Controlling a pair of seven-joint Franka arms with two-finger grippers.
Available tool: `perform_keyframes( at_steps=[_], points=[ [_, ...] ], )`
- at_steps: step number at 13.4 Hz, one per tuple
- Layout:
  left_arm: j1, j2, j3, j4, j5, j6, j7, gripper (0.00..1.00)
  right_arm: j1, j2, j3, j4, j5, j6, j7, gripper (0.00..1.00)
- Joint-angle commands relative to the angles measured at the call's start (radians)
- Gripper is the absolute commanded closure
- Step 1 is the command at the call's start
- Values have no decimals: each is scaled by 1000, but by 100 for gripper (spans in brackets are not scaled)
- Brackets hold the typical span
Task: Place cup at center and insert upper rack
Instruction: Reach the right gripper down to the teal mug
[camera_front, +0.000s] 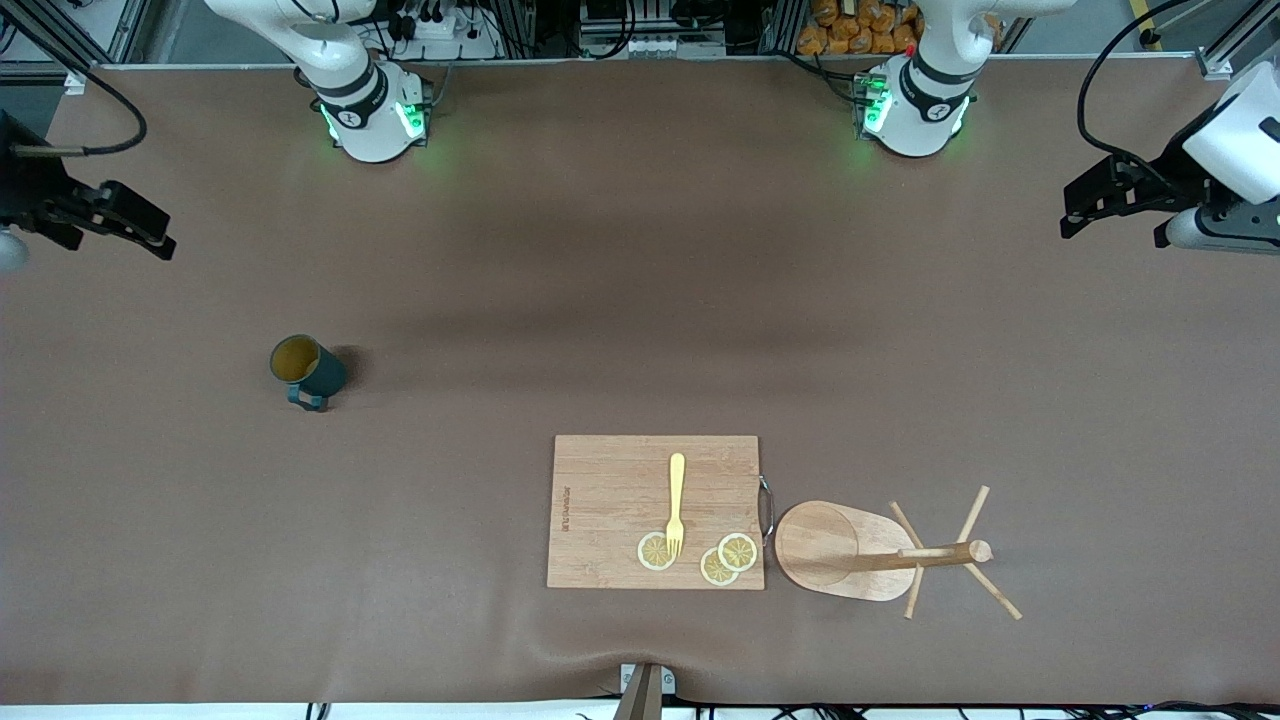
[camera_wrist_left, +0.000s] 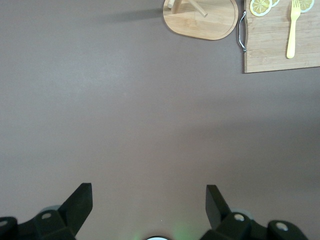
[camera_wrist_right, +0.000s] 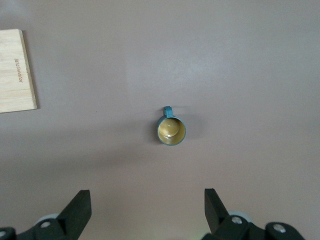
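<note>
cup (camera_front: 306, 370): upright on the bench (camera_front: 640, 300), toward the right arm's end, well apart from everything else; handle turned toward the front camera, yellowish inside showing

cup vs right gripper (camera_front: 120, 225): sits straight below in the right wrist view (camera_wrist_right: 171, 130), centred between the two fingers, so pretty much a straight drop down onto it

nearer arm: right one, easily; left is way off at its own end

right gripper: up over the bench edge at its end, spread wide, holding nothing, touching nothing

rack (camera_front: 880, 555): standing upright on its base, post pointing up, oval base just beside the cutting board's metal handle, pegs sticking out in an X

rack vs left gripper (camera_front: 1110, 200): nearer the front camera than the spot under the gripper; the base and part of the pegs show at the frame edge in the left wrist view (camera_wrist_left: 202, 20)

left gripper: hanging over its end of the bench, wide open too, empty, waiting

cutting board (camera_front: 655, 512): low middle, yellow fork (camera_front: 676, 505) and lemon slices (camera_front: 700, 555) on it

guess at next move: right arm goes for the cup, handle side probably worth minding
</note>
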Motion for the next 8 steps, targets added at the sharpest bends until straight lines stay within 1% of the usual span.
perform_keyframes(
  at_steps=[1, 4, 6, 8],
  points=[
    [-5, 16, -2, 15, 23, -4, 16, 0, -3, -11, -1, -134, 3, 108, -11, 0],
    [4, 16, -4, 12, 20, -4, 18, 0, -9, -9, -6, -263, 3, 205, -12, 0],
    [6, 16, -2, 12, 18, -4, 12, 0, -32, -12, -6, -401, 3, 340, -9, 0],
    [6, 16, -2, 6, 18, -4, 10, 0, -66, -2, -4, -481, 16, 423, -3, 0]
  ],
)
